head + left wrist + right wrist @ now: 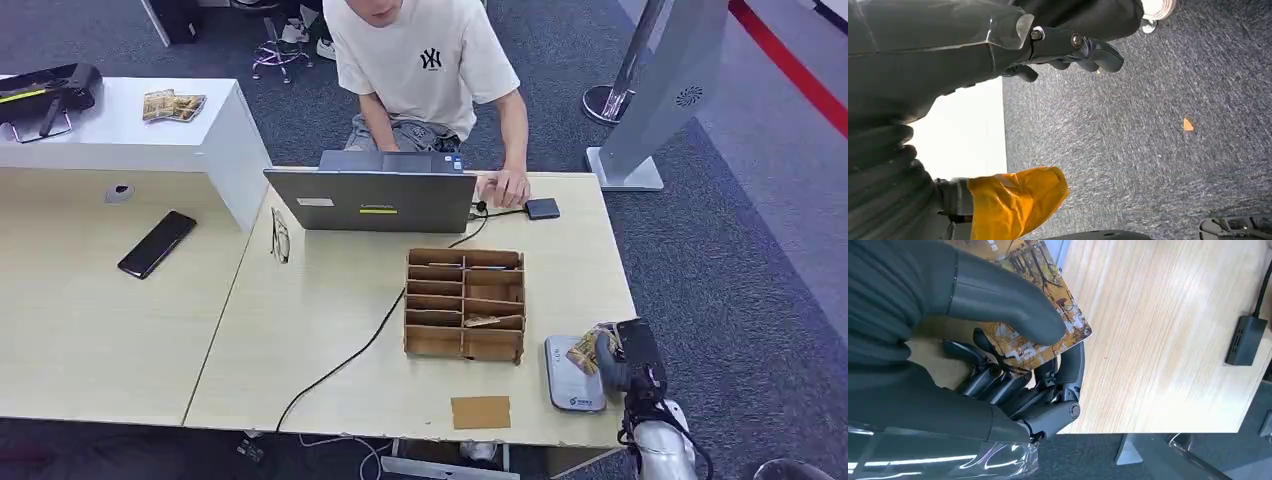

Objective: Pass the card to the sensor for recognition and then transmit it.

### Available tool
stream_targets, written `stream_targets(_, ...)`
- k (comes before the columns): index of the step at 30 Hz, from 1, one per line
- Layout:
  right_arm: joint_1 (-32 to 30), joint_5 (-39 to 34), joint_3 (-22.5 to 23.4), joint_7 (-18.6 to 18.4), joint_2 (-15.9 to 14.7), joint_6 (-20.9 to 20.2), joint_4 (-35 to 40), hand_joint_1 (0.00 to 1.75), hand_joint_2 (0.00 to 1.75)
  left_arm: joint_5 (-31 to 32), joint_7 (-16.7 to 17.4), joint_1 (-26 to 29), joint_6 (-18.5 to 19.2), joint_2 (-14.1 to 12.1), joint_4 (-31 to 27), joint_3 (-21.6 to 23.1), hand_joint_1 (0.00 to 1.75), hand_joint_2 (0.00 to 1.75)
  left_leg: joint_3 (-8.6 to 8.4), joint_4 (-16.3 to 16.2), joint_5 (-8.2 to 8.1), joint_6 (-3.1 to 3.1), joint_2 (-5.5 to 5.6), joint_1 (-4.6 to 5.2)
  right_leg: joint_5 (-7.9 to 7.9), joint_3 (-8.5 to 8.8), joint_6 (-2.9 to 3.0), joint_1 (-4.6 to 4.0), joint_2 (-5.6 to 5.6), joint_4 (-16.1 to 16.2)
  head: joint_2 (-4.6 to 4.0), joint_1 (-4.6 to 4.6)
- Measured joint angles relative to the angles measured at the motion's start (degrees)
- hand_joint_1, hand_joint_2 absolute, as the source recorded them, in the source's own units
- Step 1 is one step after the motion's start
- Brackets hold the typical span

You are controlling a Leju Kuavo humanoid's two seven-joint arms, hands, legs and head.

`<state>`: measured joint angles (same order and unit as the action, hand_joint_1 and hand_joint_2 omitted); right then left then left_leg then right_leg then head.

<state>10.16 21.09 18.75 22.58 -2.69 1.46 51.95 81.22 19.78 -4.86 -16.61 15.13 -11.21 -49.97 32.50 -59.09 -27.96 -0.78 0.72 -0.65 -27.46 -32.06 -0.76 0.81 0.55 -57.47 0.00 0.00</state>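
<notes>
My right hand (618, 356) pinches a yellow-brown picture card (583, 351) between thumb and fingers, just above the right end of the grey sensor pad (570, 377) near the table's front right edge. Up close, the card (1040, 300) lies under the thick thumb (1008, 300) with the dark fingers (1013, 385) curled beneath it. A wooden sorting box (465, 304) with several slots stands left of the pad; one slot holds a card. My left hand (1073, 50) hangs over the carpet with its fingers open and nothing in it.
A person sits at the far side behind a grey laptop (372, 200), one hand near a small dark box (542, 208). A black cable (345, 360) crosses the table. A brown card (480, 411) lies at the front edge. A phone (156, 243) and glasses (279, 236) lie left.
</notes>
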Motion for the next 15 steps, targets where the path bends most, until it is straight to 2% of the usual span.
stream_targets(15,0.08,0.09,0.02,0.0,-0.13,-0.07,-0.02,1.75,1.75,0.02,0.0,0.0,0.42,0.0,0.0,0.0,0.0,1.75,0.0,0.0,0.0,0.0,0.0,0.0,0.0,0.0,0.0,0.0,0.0,0.0,0.0,0.0)
